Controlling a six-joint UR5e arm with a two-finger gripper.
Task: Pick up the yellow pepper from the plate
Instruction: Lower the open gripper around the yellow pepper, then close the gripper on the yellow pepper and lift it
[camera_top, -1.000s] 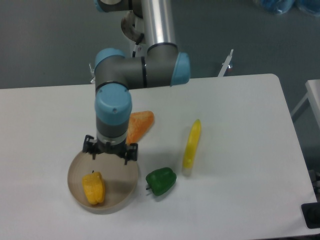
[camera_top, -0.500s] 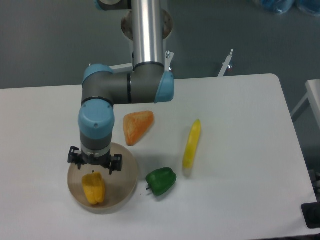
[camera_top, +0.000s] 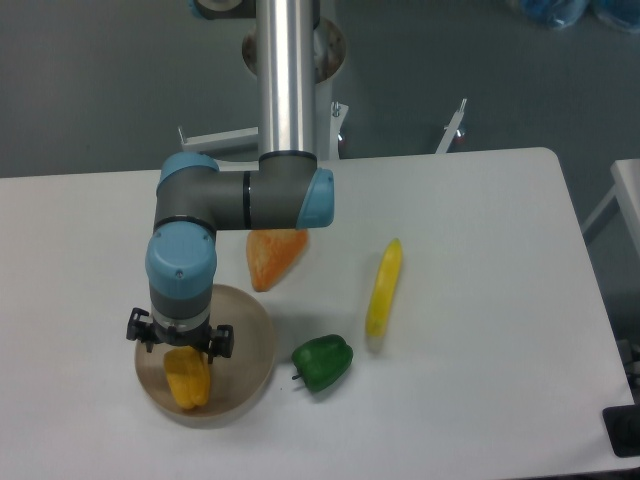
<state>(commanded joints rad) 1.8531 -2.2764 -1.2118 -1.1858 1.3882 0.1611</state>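
- The yellow pepper (camera_top: 187, 378) lies inside the plate (camera_top: 250, 340), in the front-left part of it, and its upper end is hidden under the wrist of the arm.
- The gripper (camera_top: 180, 346) hangs directly above the pepper, very close to it or already touching; the fingers are visible below the wrist housing, so I can tell that they are spread wide open and do not grip the pepper yet.
- I judge the pepper to be light and rather stiff (probably a hollow toy or a firm fruit), with a smooth, glossy skin that may slip under the pads.
- Its body is lobed and blocky, so the best place to hold seems to be across the middle, with the pads on two opposite flatter lobes and not on the rounded ends.
- A moderate squeeze should be enough; too strong a one could make the pepper pop out sideways.
- The low rim of the plate is near the pepper on the front-left side, so a finger going down there could hit it.
- The green pepper (camera_top: 322, 363), the orange wedge (camera_top: 272, 257) and the long yellow vegetable (camera_top: 384, 288) lie on the table (camera_top: 480, 200), well apart from the grasp.
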